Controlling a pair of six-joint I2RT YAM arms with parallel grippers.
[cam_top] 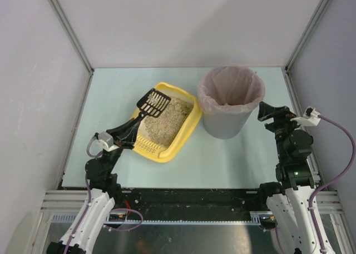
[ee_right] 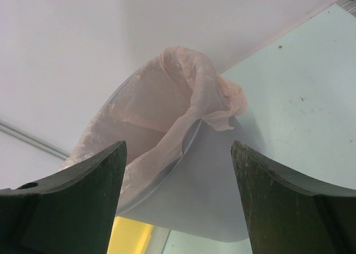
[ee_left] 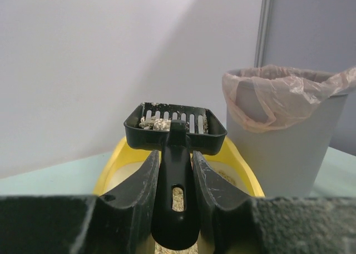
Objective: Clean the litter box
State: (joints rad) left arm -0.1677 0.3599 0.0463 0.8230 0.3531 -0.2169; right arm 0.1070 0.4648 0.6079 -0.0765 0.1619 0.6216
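The left tool [ee_left: 175, 164] fills the bottom of the left wrist view. Its two dark fingers [ee_left: 143, 182] are drawn in against the handle of a black scoop [ee_left: 175, 126] and clamp it from both sides. The handle runs straight out between them, and the slotted head is held up and roughly level. A few pale clumps [ee_left: 154, 122] lie on the slats toward its left side.

From above, the scoop [cam_top: 153, 103] hangs over the far left corner of the litter box [cam_top: 186, 129], and the left tool [cam_top: 130, 133] reaches in over the box's left rim.

The litter box is a yellow tray that sits on the surface [cam_top: 222, 159] left of centre. It is turned at an angle, with its slotted lip toward the near left. Beige litter [cam_top: 167, 120] covers most of its floor. In the left wrist view its yellow rim [ee_left: 111, 165] shows below the scoop head.

Just to the right of the box stands a grey round bin [cam_top: 225, 123] with a pinkish liner [cam_top: 231, 87] folded over its rim. The box's far right corner comes right up to the bin wall, but whether they touch cannot be told.

The right tool [cam_top: 266, 112] is just beside the bin's right rim and points toward it. In its own wrist view the right tool [ee_right: 178, 148] has its fingers [ee_right: 83, 193] spread wide with nothing held. The bin [ee_right: 189, 187] and its liner [ee_right: 167, 98] show in the gap beyond them. Whether a fingertip touches the bin is not clear.
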